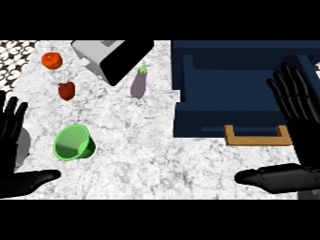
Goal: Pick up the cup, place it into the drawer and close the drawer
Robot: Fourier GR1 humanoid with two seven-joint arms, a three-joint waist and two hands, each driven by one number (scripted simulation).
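A green cup (74,142) lies tipped on the white marble counter at the left, its mouth facing up and left. The dark blue drawer (245,89) stands open at the right, with a wooden handle (257,136) on its near edge. My left hand (2,154) is open at the left edge, fingers up, just left of the cup and apart from it. My right hand (306,136) is open at the right edge beside the drawer's handle, thumb pointing left. Neither hand holds anything.
At the back left are an orange tomato (51,60), a red pepper (66,90), a purple eggplant (139,83) and a grey-and-black appliance (114,56). Patterned floor shows past the counter's far corners.
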